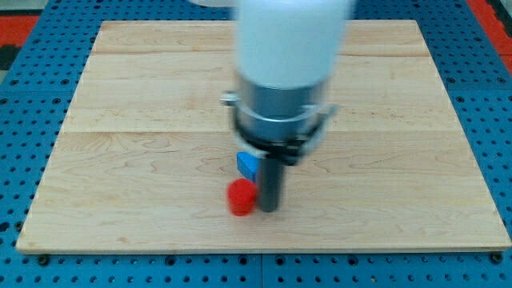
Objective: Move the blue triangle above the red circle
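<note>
The blue triangle (247, 165) lies on the wooden board (120, 144), just below the arm's grey collar and partly hidden by it. The red circle (240, 197) sits right below the blue triangle, close to it or touching it. My tip (269, 210) rests on the board just to the right of the red circle and below right of the blue triangle. The dark rod runs up from the tip into the arm's white body, which covers the board's upper middle.
The wooden board lies on a blue perforated table (32, 72). An orange-red strip (492, 16) shows at the view's top right corner. The board's bottom edge runs a short way below the red circle.
</note>
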